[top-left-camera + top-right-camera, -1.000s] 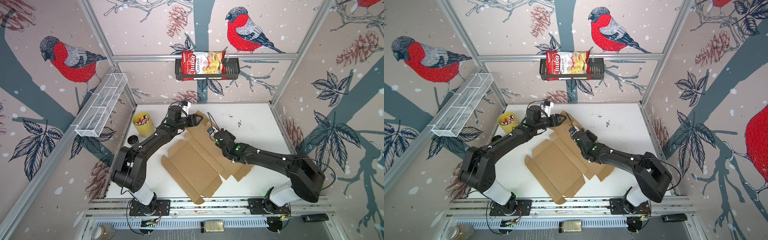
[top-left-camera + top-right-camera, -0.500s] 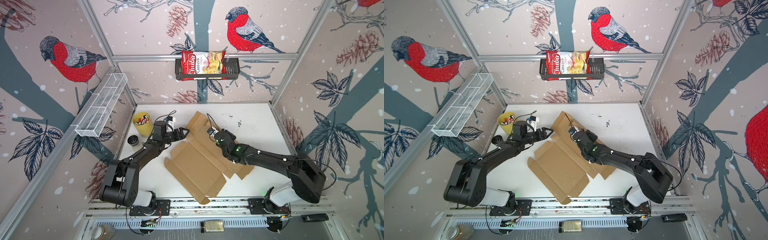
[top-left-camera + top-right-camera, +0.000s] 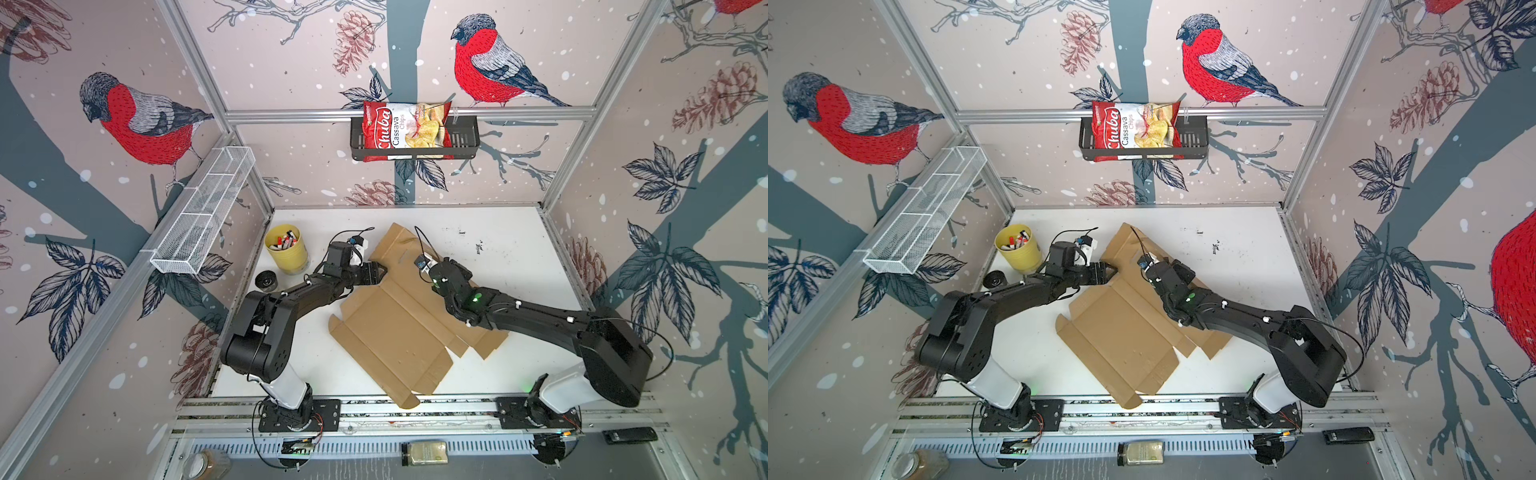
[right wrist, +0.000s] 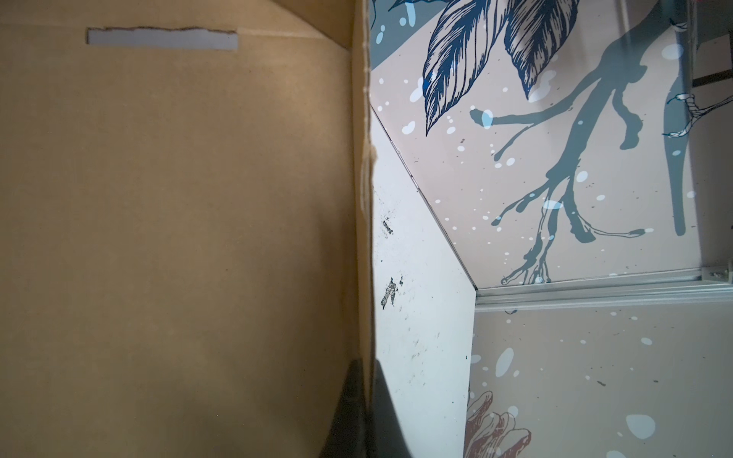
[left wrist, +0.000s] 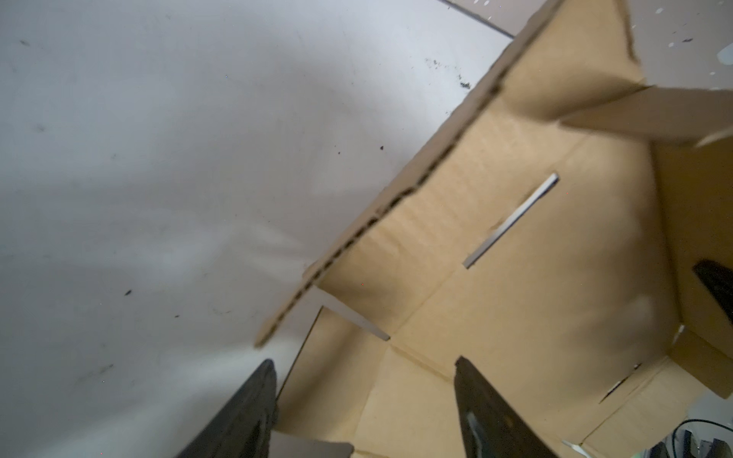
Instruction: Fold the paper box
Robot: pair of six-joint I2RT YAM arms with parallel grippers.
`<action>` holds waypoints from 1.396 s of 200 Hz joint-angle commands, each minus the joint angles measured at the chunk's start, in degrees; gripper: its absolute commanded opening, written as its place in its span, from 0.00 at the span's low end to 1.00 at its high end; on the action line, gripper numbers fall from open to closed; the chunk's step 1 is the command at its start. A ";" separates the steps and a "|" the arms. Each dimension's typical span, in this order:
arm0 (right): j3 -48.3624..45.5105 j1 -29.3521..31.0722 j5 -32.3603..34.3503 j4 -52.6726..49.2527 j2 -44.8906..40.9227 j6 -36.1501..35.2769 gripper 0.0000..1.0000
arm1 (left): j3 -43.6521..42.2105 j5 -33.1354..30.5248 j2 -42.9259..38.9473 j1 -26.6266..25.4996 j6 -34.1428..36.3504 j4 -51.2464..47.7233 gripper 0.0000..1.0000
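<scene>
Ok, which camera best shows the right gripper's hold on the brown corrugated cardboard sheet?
Right wrist view: the right gripper is shut on the edge of the brown cardboard paper box. In both top views the arm hides its fingertips; the left wrist view shows slots, no grip.

brown paper box (image 3: 395,328), yellow cup (image 3: 291,261)

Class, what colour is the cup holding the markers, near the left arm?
Yellow; the cup shows best in a top view.
</scene>
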 commanded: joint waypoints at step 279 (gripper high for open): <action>1.26 -0.27 -0.24 0.46 0.64 0.76 0.00 | 7.50 -1.24 0.84 -5.90 2.98 -5.97 0.66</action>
